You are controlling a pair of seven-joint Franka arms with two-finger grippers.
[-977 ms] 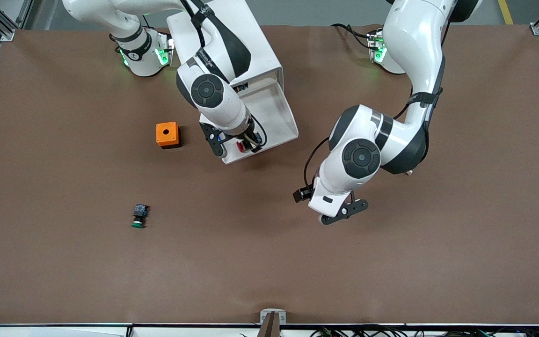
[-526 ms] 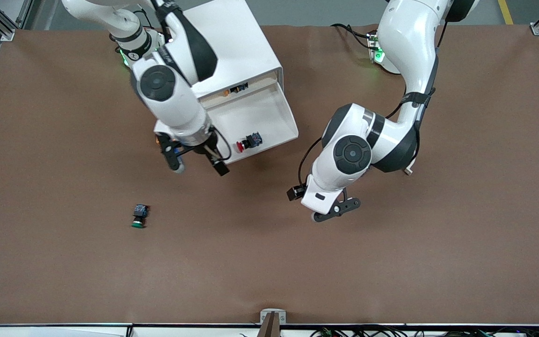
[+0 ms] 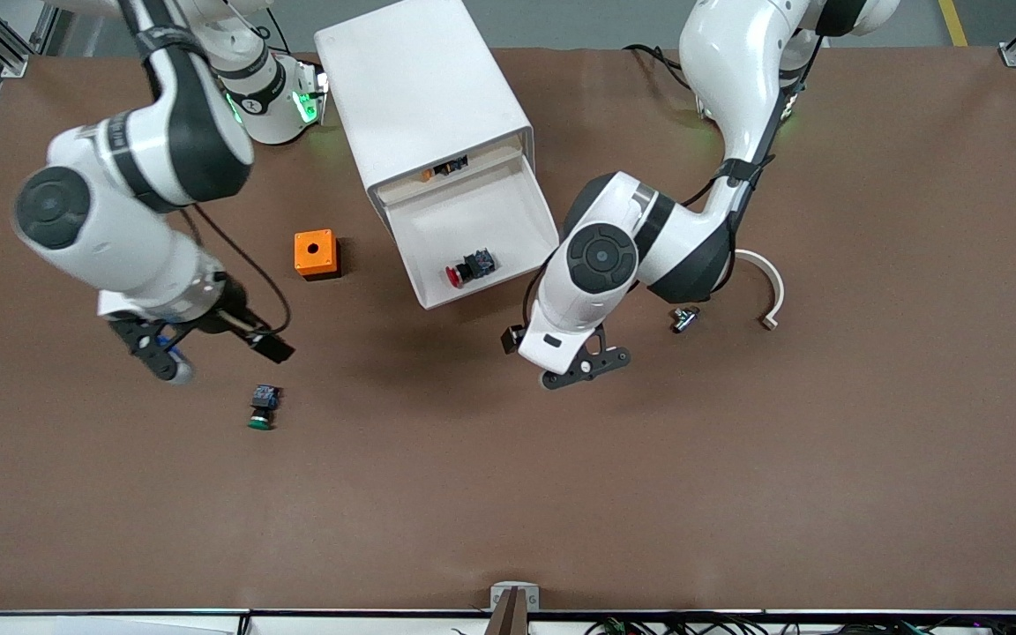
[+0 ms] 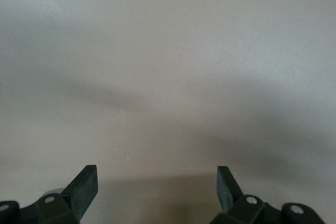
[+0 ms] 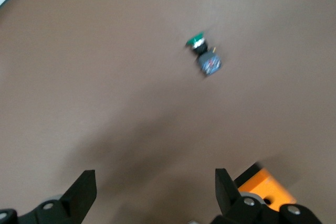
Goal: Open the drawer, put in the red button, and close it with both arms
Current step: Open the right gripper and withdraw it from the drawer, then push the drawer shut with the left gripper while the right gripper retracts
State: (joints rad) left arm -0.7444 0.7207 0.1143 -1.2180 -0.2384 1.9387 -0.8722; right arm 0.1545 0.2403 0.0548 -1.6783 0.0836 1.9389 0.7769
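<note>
The white cabinet (image 3: 420, 88) stands near the robots' bases, and its drawer (image 3: 481, 207) is pulled out toward the front camera. The red button (image 3: 467, 267) lies inside the drawer near its front wall. My right gripper (image 3: 160, 357) is open and empty over bare table toward the right arm's end, beside the green button (image 3: 261, 407). In the right wrist view (image 5: 155, 192) its jaws stand wide apart. My left gripper (image 3: 586, 369) is open and empty over bare table, nearer the front camera than the drawer; the left wrist view (image 4: 156, 187) shows only table between its jaws.
An orange box (image 3: 316, 254) sits beside the drawer toward the right arm's end and shows in the right wrist view (image 5: 268, 190), as does the green button (image 5: 203, 56). A white curved piece (image 3: 771, 287) and a small metal part (image 3: 683, 317) lie toward the left arm's end.
My right gripper let go of the red button in the drawer and swung away toward the right arm's end. My left arm shifted toward the drawer, uncovering the curved piece and small part.
</note>
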